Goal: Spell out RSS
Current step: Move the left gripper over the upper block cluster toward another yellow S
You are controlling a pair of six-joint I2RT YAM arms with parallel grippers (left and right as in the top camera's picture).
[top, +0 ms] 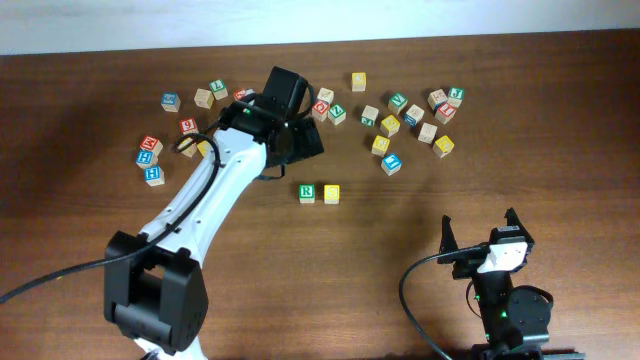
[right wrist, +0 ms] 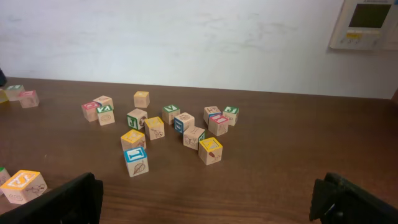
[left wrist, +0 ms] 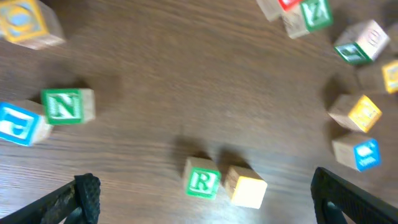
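The green-faced R cube (top: 307,192) (left wrist: 201,180) stands mid-table with a yellow-faced cube (top: 331,193) (left wrist: 247,186) (right wrist: 22,185) close to its right, a narrow gap between them. My left gripper (top: 303,140) (left wrist: 205,202) hangs open above and just behind the pair, with nothing between its fingers (left wrist: 84,194). Other yellow-faced cubes (top: 381,145) lie in the back-right cluster, their letters too small to read. At the front right my right gripper (top: 481,232) (right wrist: 211,205) is open and empty.
Loose cubes lie scattered along the back: a left group (top: 152,160) and a right group (top: 415,115). A green N cube (left wrist: 67,106) and a blue cube (left wrist: 17,123) sit left of the pair in the left wrist view. A black cable (top: 415,300) loops by the right arm.
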